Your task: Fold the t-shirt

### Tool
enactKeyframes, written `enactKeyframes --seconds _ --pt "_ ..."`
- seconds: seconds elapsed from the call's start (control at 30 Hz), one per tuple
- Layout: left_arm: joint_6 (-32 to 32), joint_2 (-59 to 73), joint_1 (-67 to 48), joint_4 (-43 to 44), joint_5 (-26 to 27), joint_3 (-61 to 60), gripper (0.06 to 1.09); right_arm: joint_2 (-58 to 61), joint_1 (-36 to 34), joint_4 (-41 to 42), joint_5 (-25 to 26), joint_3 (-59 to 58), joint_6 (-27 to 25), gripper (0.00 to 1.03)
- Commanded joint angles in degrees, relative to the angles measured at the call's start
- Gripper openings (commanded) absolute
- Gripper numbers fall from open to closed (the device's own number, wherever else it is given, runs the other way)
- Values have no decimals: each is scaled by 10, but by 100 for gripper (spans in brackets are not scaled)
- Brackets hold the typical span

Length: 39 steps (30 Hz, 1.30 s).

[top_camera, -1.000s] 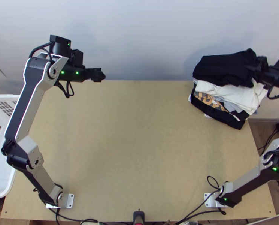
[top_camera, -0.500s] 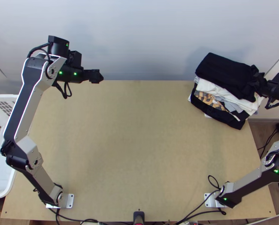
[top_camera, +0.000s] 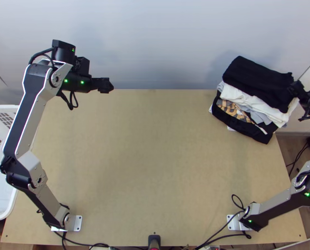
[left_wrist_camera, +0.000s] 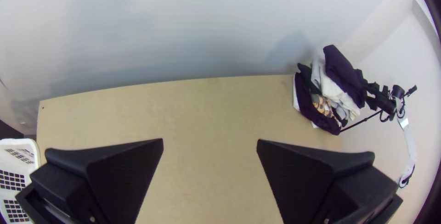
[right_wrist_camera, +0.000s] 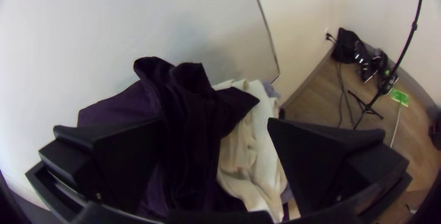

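1. Locate the black t-shirt (top_camera: 256, 81) on top of the garment pile, at the far right corner of the table (top_camera: 155, 158). It lies folded into a compact, roughly oblong block.
2. Long axis of the t-shirt: diagonal in the top view, from upper left to lower right. One end points toward the wall (top_camera: 155, 41); the opposite end points toward the right arm's side. Which end carries the collar cannot be told.
3. Surface: mostly smooth at the wall end; ridged and bunched beside the right gripper (top_camera: 295, 86).
4. Layers beneath: a white garment (top_camera: 254, 101), an orange-and-black patterned garment (top_camera: 231, 109) and a black garment (top_camera: 242, 126). The white layer slants in nearly the same direction as the t-shirt.
5. Right gripper: fingers spread wide at the t-shirt's ridged end, one finger overlapping the cloth in the wrist view. Contact cannot be confirmed.
6. Left gripper (top_camera: 107, 86): fingers spread wide, near the table's far edge, well apart from the pile.
7. Labelling: a green card (right_wrist_camera: 399, 97) is near the floor; its markings are too small to make out.
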Motion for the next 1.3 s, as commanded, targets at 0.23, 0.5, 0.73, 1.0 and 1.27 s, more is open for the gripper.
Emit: enactKeyframes --seconds 0.23,0.5,0.73,1.0,1.27 --pt "5 -1 6 -1 0 0 105 -100 33 74 199 -42 -74 100" --pt "9 -2 8 0 0 2 105 -124 85 155 267 -25 -138 100" --pt "9 -3 9 1 0 5 105 -106 89 108 266 -40 -125 100" --pt "12 -5 12 -1 0 5 105 -45 44 -88 62 29 64 100" --pt "14 -7 16 -1 0 5 105 4 -11 -136 -246 70 237 100"
